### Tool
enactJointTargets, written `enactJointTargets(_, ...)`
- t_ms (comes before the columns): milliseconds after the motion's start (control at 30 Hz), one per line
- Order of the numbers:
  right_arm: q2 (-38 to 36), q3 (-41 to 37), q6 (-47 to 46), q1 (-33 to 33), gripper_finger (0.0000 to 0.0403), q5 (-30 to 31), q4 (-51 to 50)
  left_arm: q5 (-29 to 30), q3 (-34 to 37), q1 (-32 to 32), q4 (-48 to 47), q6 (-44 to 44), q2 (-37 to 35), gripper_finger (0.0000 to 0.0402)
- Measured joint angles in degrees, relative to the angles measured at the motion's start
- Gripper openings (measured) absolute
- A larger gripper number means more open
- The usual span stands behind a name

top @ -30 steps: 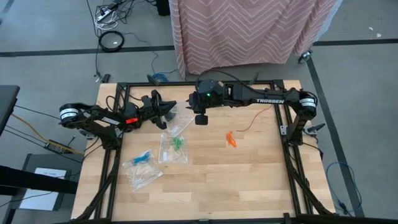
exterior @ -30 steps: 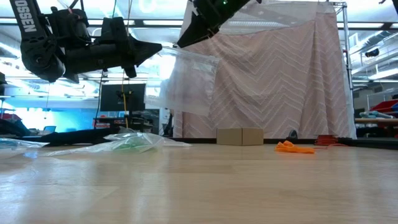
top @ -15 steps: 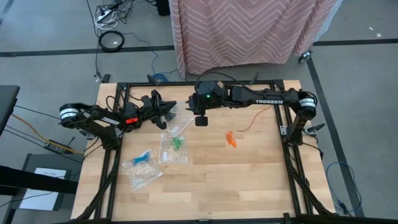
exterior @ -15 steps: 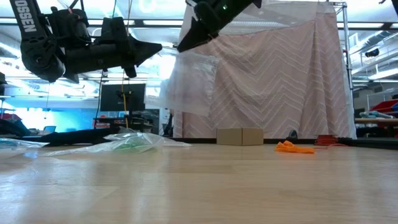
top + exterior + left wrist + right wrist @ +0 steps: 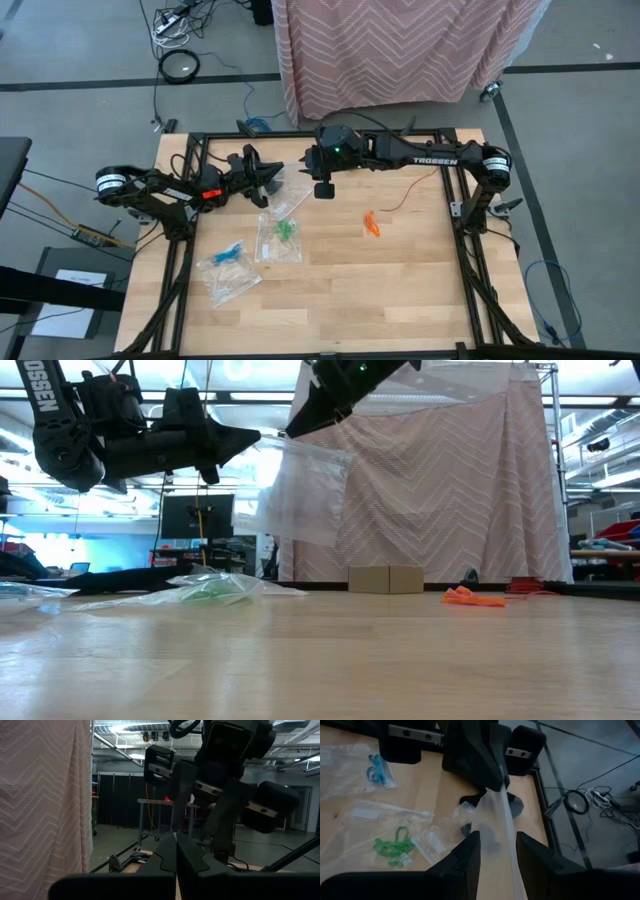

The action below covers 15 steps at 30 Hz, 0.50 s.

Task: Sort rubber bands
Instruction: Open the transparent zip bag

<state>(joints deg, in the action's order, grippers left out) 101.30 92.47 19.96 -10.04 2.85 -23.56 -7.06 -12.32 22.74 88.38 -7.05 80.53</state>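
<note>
We see both arms up over the back of the surface [image 5: 400, 280], the left holding one clear bag [image 5: 305, 490] in the air between them. Left gripper [image 5: 268, 178] is fully closed, pinching one edge of the bag. Right gripper [image 5: 322, 188] sits half open with the bag's other edge running between its fingers [image 5: 465, 857]; it isn't a grip, as the wrist view shows the fingers still apart.

Rubber bands:
- Orange bands [image 5: 371, 224] lie loose on the bare surface, right of centre, well apart from both grippers. The low view shows them as a small heap [image 5: 474, 597].
- Green bands [image 5: 286, 230] sit inside a second bag [image 5: 278, 240] lying flat, just below the held bag.
- Blue bands [image 5: 229, 254] sit inside a third bag [image 5: 228, 270], nearer the front left.

The held bag hangs down, clear of the surface. We can't tell whether anything is inside it.
</note>
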Motion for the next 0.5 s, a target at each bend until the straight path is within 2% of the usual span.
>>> enactJointTargets(500,1.75,0.0,-0.59,0.02,0.0111,-0.09,-0.45,-0.03,0.0,0.0,-0.01,-0.02,0.0,0.0001)
